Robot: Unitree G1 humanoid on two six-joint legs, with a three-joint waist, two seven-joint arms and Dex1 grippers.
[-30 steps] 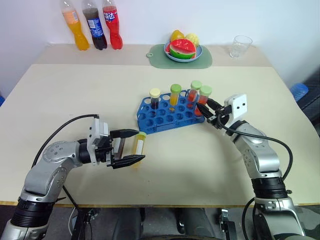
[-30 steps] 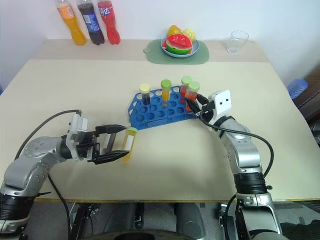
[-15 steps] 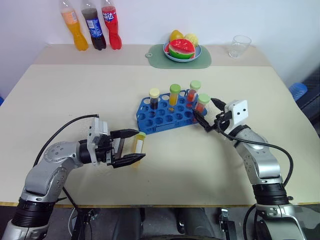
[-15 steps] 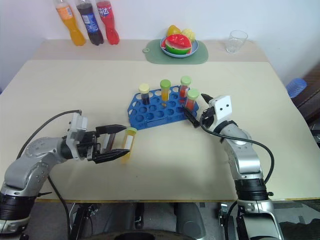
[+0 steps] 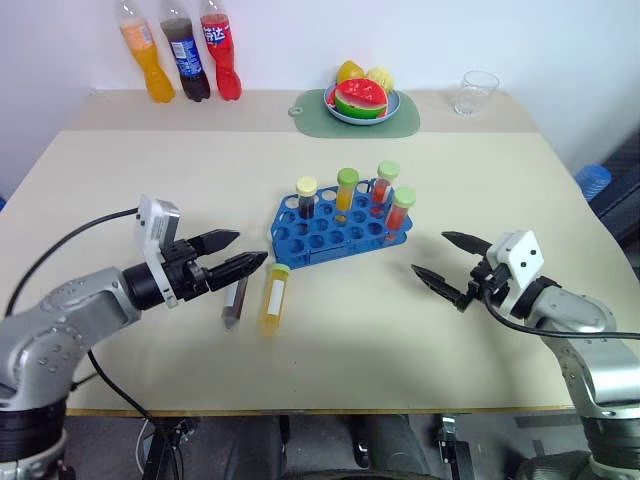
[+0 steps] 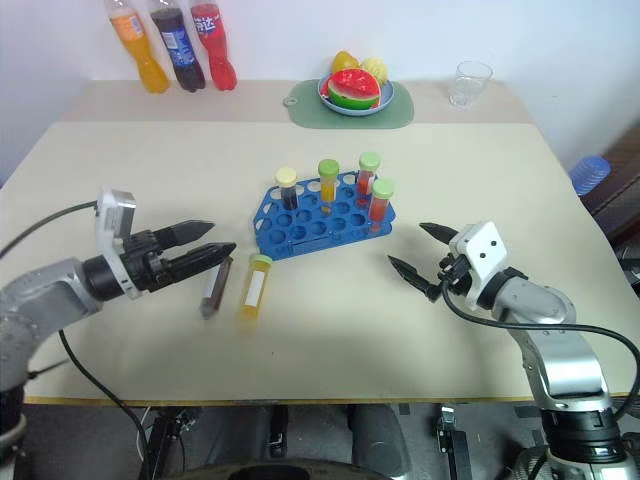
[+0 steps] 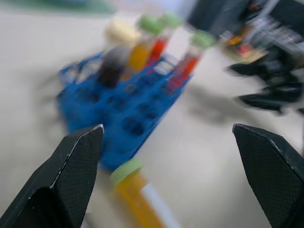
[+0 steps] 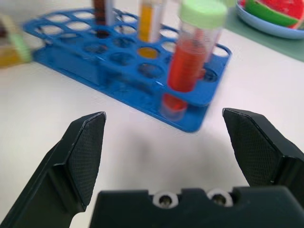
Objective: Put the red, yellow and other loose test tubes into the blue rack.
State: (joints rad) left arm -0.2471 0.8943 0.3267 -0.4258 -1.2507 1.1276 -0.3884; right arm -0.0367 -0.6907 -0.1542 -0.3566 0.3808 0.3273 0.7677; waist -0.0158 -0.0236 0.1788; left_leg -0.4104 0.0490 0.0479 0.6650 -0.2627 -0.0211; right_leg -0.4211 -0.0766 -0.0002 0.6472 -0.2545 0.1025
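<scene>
A second ago the right gripper [image 5: 443, 262] was at the corner of the bright blue plastic rack [image 5: 335, 229], closed on a red tube with a pale green cap [image 5: 400, 209]; now that tube stands upright in a hole at the rack's right end, and the gripper has drawn back toward the robot, its two black pointed fingers wide apart and holding nothing. The left gripper [image 5: 233, 257] has also changed: earlier its fingers stood on either side of the lying clear yellow tube [image 5: 273, 298], now they are raised and turned, wide open and empty, with the tips just beside the rack's left end. The yellow tube lies flat on the smooth beige table [image 5: 150, 190], its green cap toward the rack and a white label along its side. Just beside it, on the left, lies a darker slim tube [image 5: 234, 300]; I cannot tell its contents well, perhaps dark brown. The rack has slanted ends and a grid of round holes on top, and four clear capped tubes stand in it: one dark [image 5: 307, 197], one orange-yellow [image 5: 346, 191] and two red [image 5: 385, 184]. In the left wrist view the rack and tubes look blurred.
</scene>
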